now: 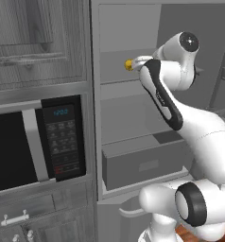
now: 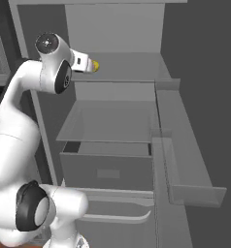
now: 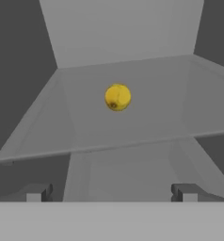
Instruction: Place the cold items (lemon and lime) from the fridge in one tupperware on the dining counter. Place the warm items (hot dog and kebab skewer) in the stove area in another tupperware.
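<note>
Lemon and lime belong to an open grey fridge (image 2: 112, 29), whose interior takes up the right part of the left base view and the middle of the right base view. To its left stands a black microwave with a lit display (image 1: 38, 142), built into grey wood-grain cabinets (image 1: 38, 42). Inside the fridge, a closed grey drawer (image 2: 107, 172) sits low, with a clear glass shelf (image 2: 107, 121) above it and a second, upper glass shelf (image 3: 123, 122) higher still. The open fridge door with its grey bins (image 2: 185, 160) reaches toward the near right. The white arm reaches up toward the upper shelf. The small round yellow lemon (image 3: 117, 97) lies on that upper shelf, about midway across it and toward the front. The hand (image 3: 111, 192) is in front of the shelf's near edge, well apart from the lemon, its two dark fingertips (image 3: 36, 192) spread wide with nothing between them.
</note>
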Available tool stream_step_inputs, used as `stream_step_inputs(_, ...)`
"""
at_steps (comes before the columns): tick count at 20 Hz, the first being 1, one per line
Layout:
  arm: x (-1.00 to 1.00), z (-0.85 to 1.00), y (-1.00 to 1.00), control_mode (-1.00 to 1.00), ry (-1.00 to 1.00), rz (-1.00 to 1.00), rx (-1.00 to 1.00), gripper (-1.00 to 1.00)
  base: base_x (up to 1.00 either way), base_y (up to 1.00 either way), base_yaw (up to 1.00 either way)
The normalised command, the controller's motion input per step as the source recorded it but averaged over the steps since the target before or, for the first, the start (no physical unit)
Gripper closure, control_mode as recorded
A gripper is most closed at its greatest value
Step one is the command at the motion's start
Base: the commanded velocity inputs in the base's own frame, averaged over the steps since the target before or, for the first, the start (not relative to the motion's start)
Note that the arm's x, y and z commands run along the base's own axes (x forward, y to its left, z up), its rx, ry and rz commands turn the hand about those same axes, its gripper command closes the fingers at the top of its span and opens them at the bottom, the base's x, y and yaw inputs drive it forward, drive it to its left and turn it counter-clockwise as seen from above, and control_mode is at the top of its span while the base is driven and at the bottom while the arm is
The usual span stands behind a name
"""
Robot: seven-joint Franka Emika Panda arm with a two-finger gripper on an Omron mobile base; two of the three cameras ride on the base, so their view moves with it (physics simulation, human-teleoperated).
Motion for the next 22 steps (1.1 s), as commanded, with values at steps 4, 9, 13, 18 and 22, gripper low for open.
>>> stream_step_inputs(4,0.74,-0.22,0.00,-1.00,0.00,0.00,0.01,-1.00,0.00,0.00,0.00)
stream_step_inputs(9,0.84,-0.32,0.00,-1.00,0.01,0.00,0.03,-1.00,0.00,0.00,0.00)
stream_step_inputs(13,0.73,-0.03,0.00,-1.00,0.00,0.00,0.05,-1.00,0.00,0.00,0.00)
stream_step_inputs(18,0.74,-0.14,0.00,-1.00,0.00,0.00,0.01,-1.00,0.00,0.00,0.00)
stream_step_inputs(22,0.74,-0.28,0.00,-1.00,0.03,0.00,0.00,-1.00,0.00,0.00,0.00)
